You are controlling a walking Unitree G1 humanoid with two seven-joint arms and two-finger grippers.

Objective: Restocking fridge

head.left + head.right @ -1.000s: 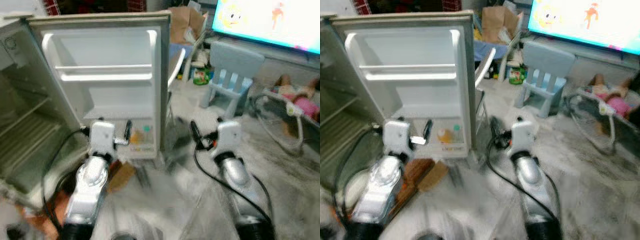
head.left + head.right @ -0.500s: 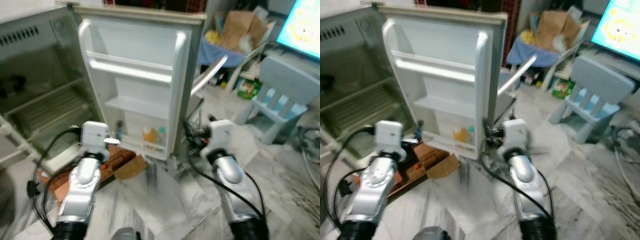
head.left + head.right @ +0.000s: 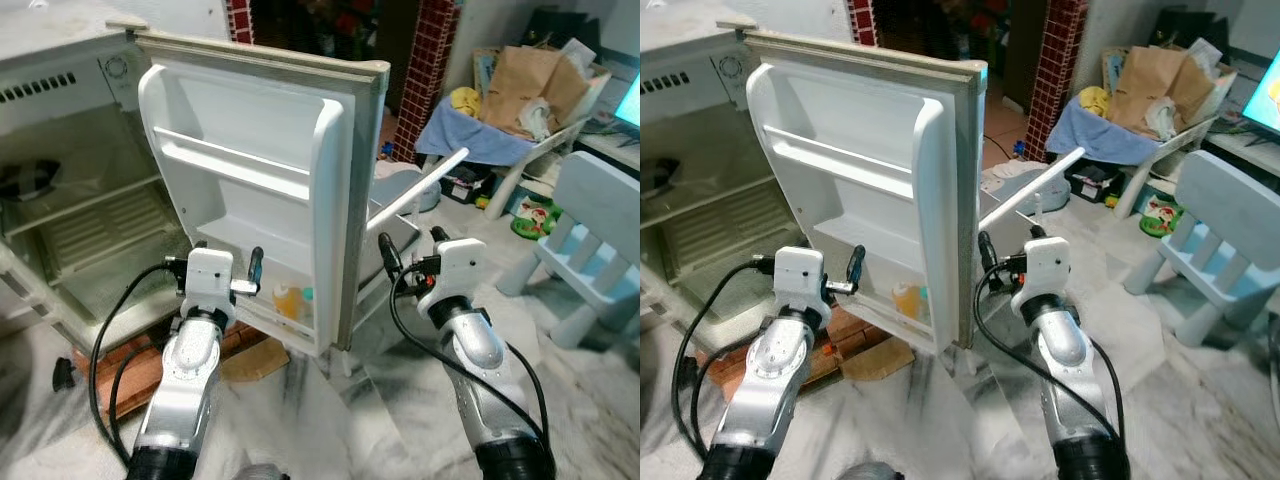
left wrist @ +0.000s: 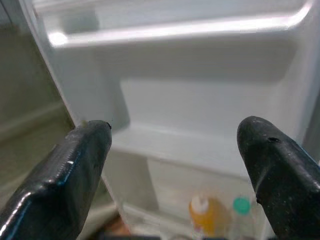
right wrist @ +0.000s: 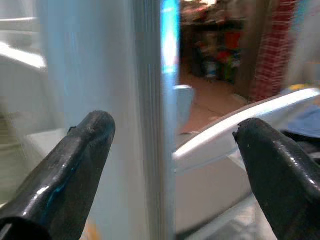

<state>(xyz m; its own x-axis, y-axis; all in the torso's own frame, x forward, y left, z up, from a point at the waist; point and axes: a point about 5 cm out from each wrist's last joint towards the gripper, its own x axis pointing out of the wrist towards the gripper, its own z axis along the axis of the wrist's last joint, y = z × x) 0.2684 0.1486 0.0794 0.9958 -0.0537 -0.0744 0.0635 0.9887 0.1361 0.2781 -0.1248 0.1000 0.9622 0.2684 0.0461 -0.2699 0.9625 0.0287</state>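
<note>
A small white fridge (image 3: 70, 120) stands open, its wire shelf (image 3: 95, 225) bare. Its door (image 3: 250, 150) swings out toward me. The door's lowest rack holds an orange bottle (image 3: 286, 300) and a green-capped bottle (image 3: 307, 297). My left gripper (image 3: 228, 262) hangs open just in front of that rack, with nothing between its fingers. In the left wrist view the orange bottle (image 4: 206, 216) lies below and beyond the fingertips. My right gripper (image 3: 410, 245) is open beside the door's outer edge (image 5: 150, 100), holding nothing.
A dark bowl (image 3: 30, 180) sits on the fridge's upper shelf. Cardboard (image 3: 250, 360) and red bricks (image 3: 130, 355) lie on the floor under the fridge. A pale blue child's chair (image 3: 600, 220) stands on the right. A bag-laden chair (image 3: 530, 100) is behind.
The camera has swung left: the fridge and door now sit more central and the screen has almost left the picture. Both grippers remain open and empty.
</note>
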